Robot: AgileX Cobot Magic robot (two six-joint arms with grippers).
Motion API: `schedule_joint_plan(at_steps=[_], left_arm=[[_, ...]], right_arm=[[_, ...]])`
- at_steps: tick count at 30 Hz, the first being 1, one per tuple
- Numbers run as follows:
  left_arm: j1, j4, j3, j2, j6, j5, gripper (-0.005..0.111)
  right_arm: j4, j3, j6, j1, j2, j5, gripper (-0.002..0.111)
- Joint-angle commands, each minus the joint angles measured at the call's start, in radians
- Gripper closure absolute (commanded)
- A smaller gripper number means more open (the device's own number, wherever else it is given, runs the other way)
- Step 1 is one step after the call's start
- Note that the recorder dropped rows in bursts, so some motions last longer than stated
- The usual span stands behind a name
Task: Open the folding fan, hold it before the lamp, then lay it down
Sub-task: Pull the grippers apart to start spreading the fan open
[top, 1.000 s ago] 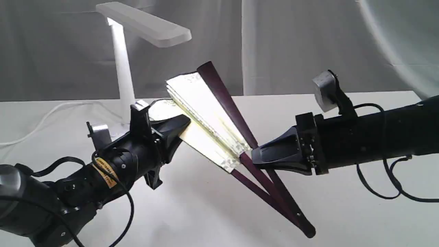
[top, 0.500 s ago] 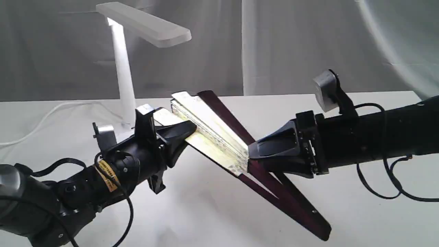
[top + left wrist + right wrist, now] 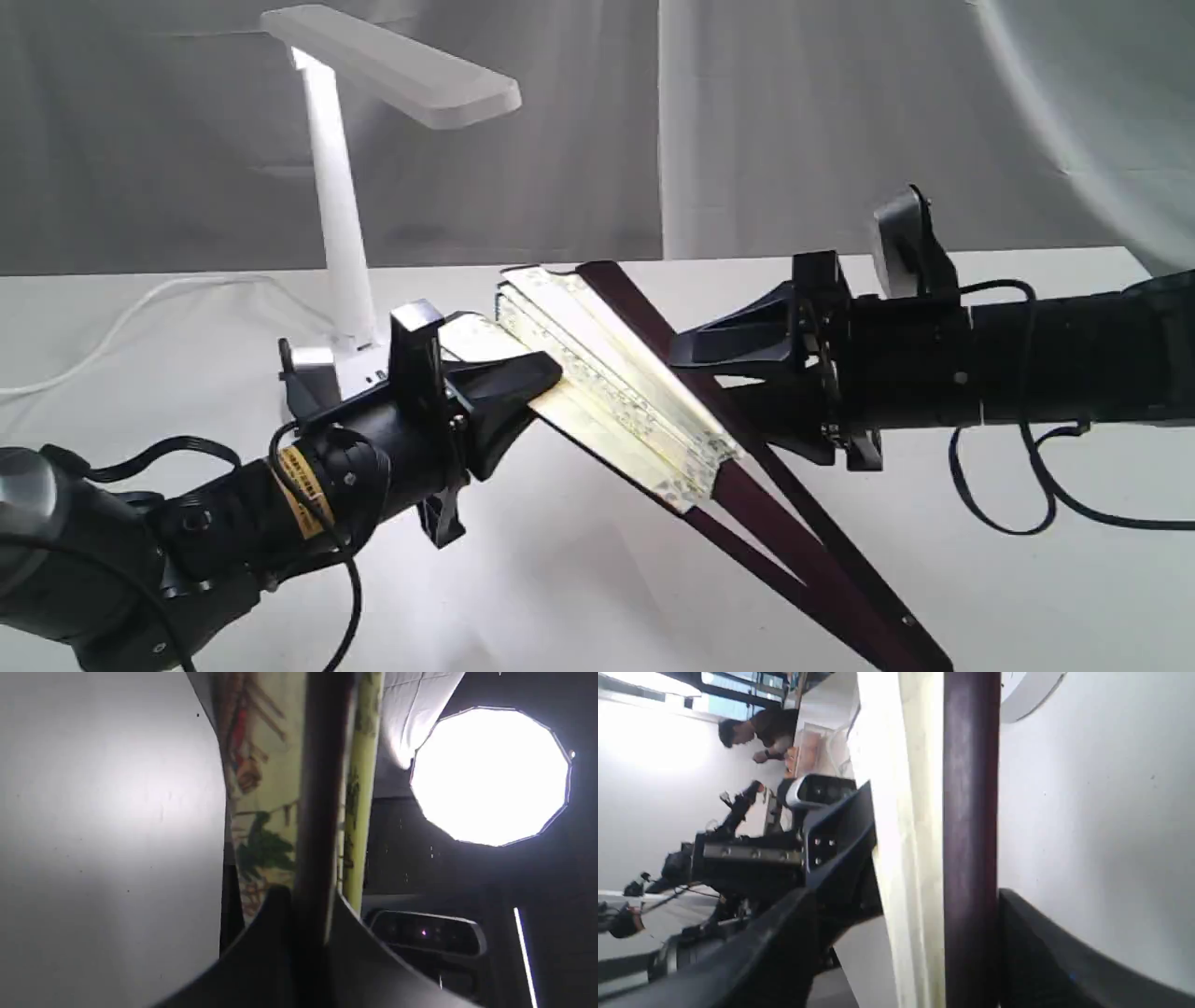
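Left pincer (image 3: pixel 540 381) was clamped on the folding fan (image 3: pixel 611 373), jaws pinched narrow on the outer guard and paper edge at the end nearest the lamp (image 3: pixel 341 215). Left wrist view: dark rib squeezed between both fingers (image 3: pixel 261 952), painted paper leaf right beside it. Right pincer (image 3: pixel 714 385) gaped wide, one finger above and one below the fan's other maroon guard (image 3: pixel 653 313), on the side of the fan away from the lamp. Right wrist view: guard and cream pleats ran through the gap, guard just beside one finger. Contact there could not be told, and no squeeze showed. Fan was only partly spread, pleats mostly stacked, the two guards making a narrow V. It sat tilted: paper end up, in front of the lamp stem and base and near them. Pivot end was low and well apart from the lamp, down by the desk (image 3: pixel 560 579). The picture edge cut it off, so touching could not be told. Lamp stood upright on the desk, bar head jutting toward the fan's side, white cord (image 3: pixel 112 322) trailing away from its base. Grey curtain (image 3: pixel 794 121) hung behind the lamp.
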Motion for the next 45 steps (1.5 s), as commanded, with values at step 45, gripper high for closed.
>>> schedule_joint_plan(at_steps=[45], left_arm=[[-0.006,0.128,-0.088,0.002,-0.049,-0.009,0.107]], right_arm=[[0.099,-0.086,-0.012,-0.001,0.126,0.052,0.084]])
